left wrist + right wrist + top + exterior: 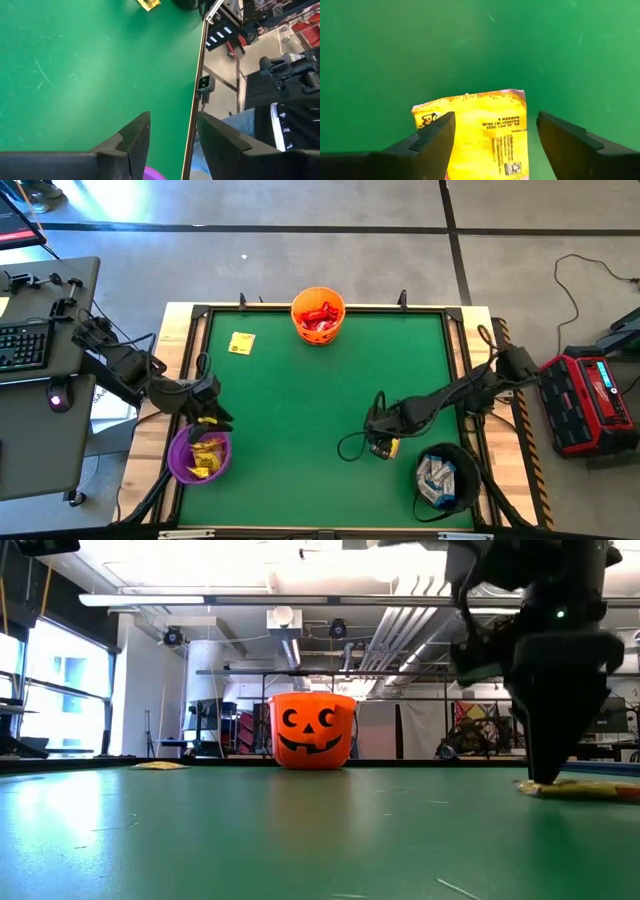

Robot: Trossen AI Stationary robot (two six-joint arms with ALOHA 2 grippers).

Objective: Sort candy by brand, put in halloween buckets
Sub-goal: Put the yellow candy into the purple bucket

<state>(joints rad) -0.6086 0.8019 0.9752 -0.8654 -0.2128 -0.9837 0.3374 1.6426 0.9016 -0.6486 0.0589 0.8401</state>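
A yellow candy packet [480, 130] lies flat on the green mat near the black bucket [445, 478], which holds white-blue packets. My right gripper [495, 120] is open and lowered over this packet, one finger over it and one beside it; the low view shows the gripper [545, 775] down at mat level by the packet [590, 788]. My left gripper [173, 120] is open above the far rim of the purple bucket [198, 455], which holds yellow packets. The orange pumpkin bucket [318, 315] holds red packets. Another yellow packet [241, 343] lies near the far left corner. My right gripper comes at the yellow packet from above, fingers pointing down and spread narrower than the packet. One finger [432, 137] overlaps the packet's corner [422, 117]; whether it touches, I cannot tell. The packet lies flat on the mat.
The mat's middle [320, 410] is bare green between the three buckets. A raised black frame and wooden border [470, 330] edge the table. A desk with a keyboard [25, 345] stands to the left, and a red case [590, 395] sits on the floor to the right.
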